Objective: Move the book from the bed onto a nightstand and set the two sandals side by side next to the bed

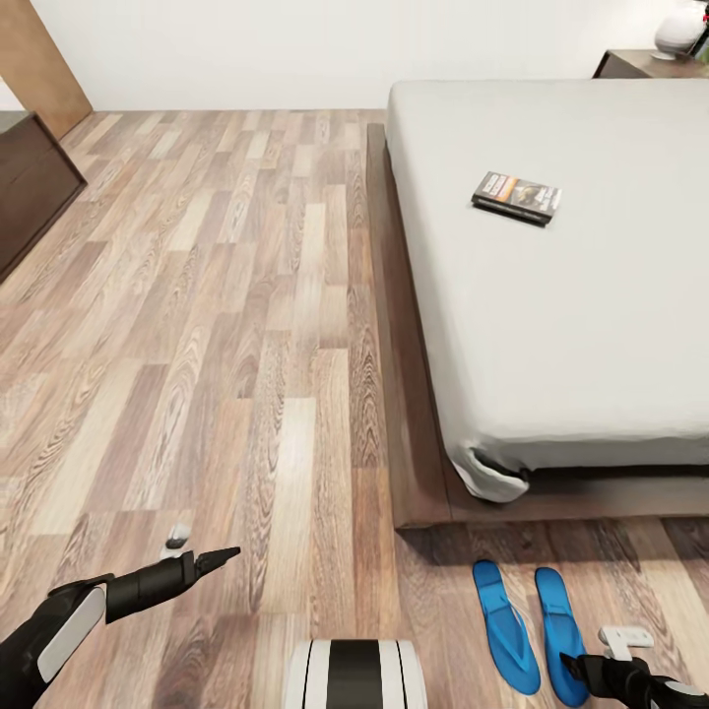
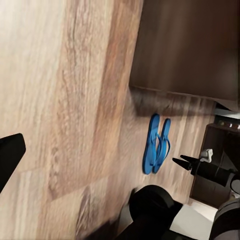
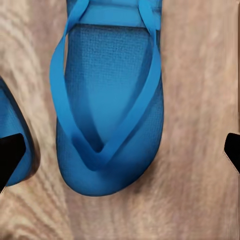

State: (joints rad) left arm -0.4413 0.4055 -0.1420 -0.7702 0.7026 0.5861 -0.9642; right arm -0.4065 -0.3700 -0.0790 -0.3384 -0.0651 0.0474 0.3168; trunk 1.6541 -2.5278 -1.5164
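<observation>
Right gripper (image 3: 120, 150): jaws spread wide, empty, hovering over one sandal (image 3: 107, 100), which lies between the fingertips.
Left gripper (image 1: 202, 563): jaw state unclear, above bare floor (image 1: 197, 295).
Sandals (image 1: 532, 630): side by side by bed (image 1: 414, 492) foot.
Book (image 1: 517, 197): on mattress.

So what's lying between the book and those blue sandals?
Head view: bare grey mattress, then the bed frame's foot edge, between book and sandals.
</observation>
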